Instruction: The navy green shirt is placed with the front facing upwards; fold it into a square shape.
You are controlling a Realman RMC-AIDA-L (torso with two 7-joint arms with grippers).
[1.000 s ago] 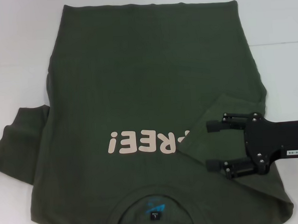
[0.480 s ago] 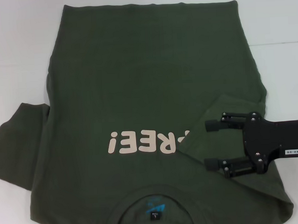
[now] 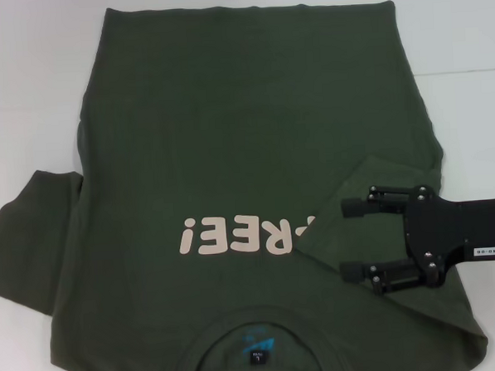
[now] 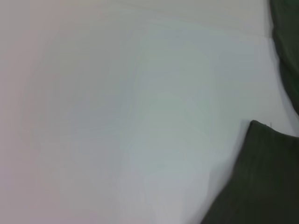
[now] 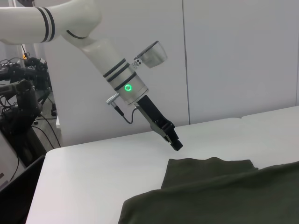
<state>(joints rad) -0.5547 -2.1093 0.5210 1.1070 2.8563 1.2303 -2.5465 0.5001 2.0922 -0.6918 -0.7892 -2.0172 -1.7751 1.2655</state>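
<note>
We see the navy green shirt (image 3: pixel 248 194) flat on the white table (image 3: pixel 26 81), front up, long axis running away from us, collar nearest. Right sleeve folded inward. Right gripper (image 3: pixel 352 239) over it, fingers apart, empty. Left gripper (image 5: pixel 176 144) hangs above the table beyond the left sleeve; can't tell its fingers.

Right end effector (image 3: pixel 348 238) open, left end effector (image 5: pixel 176 144) low

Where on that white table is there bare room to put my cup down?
Bare table lies left of the navy green shirt, above its spread sleeve, and right of it above the right hand. The middle is crowded.
</note>
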